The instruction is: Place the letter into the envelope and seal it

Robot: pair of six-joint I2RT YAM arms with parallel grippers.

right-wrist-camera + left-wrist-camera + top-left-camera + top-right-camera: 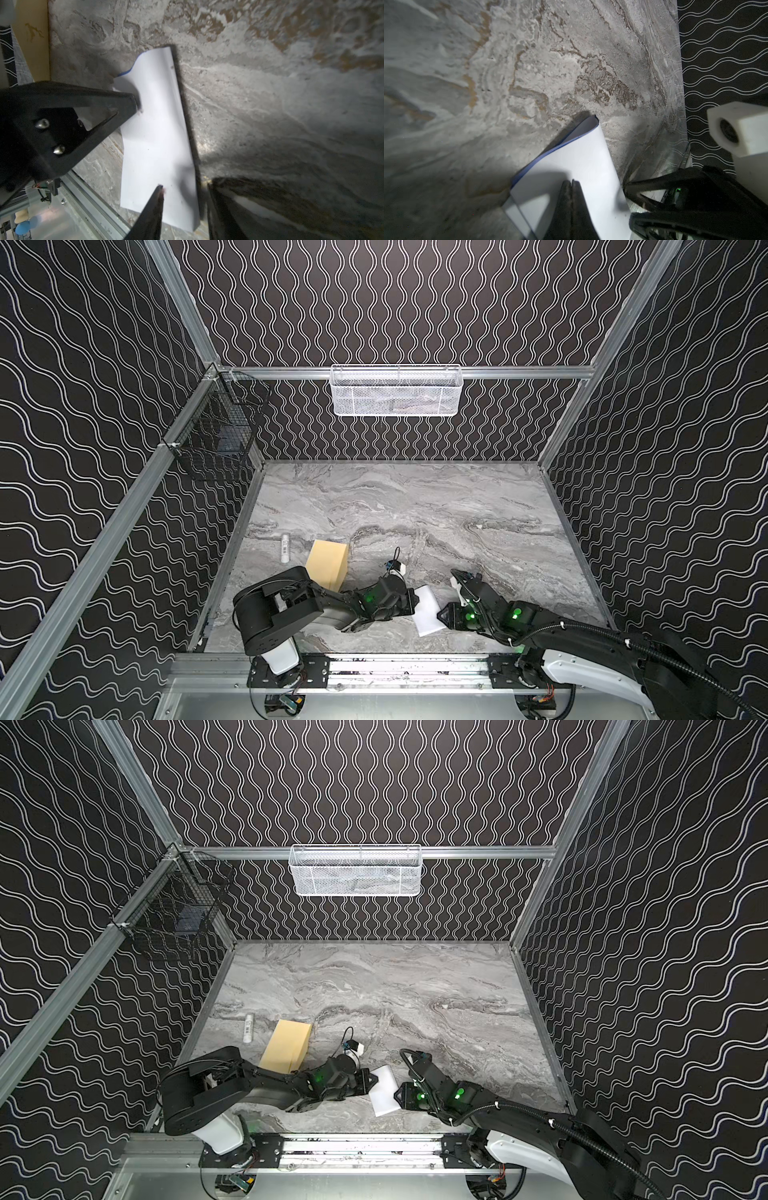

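The letter (428, 614) (384, 1092) lies folded, white back up, near the table's front edge, between both grippers. A blue border shows along one lifted edge in the left wrist view (581, 155). My left gripper (415, 600) (370, 1080) (572, 184) is shut, its tips resting on the letter's left side; no paper shows between them. My right gripper (439, 615) (397, 1096) (185, 185) is open and straddles the letter's (158, 135) right edge, one finger over the paper, one beyond it. The tan envelope (328, 564) (286, 1048) (31, 31) lies behind my left arm.
A small white tube (285, 547) (248, 1027) lies left of the envelope. A white mesh basket (397, 389) hangs on the back wall and a black wire basket (216, 423) on the left wall. A metal rail (395, 668) runs along the front edge, close to the letter.
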